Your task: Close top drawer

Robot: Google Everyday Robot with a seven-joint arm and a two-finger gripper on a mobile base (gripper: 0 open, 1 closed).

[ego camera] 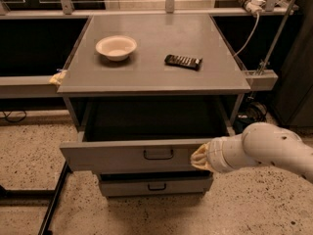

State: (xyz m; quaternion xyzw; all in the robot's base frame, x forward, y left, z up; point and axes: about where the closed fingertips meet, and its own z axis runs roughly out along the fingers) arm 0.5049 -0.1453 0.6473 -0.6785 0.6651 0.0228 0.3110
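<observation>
The top drawer (122, 155) of the grey cabinet stands pulled out, its dark inside showing, with a small dark loop handle (158, 154) at the centre of its flat front. My gripper (199, 157) is at the right end of the drawer front, on the end of my white arm (264, 148), touching or nearly touching the front panel. Below it a lower grey drawer (155, 185) sits slightly out.
On the cabinet top (156, 77) lie a white bowl (116, 47) at the left and a dark flat remote-like object (183, 61) at the right. A black frame leg (54, 199) stands at the lower left. Speckled floor surrounds the cabinet.
</observation>
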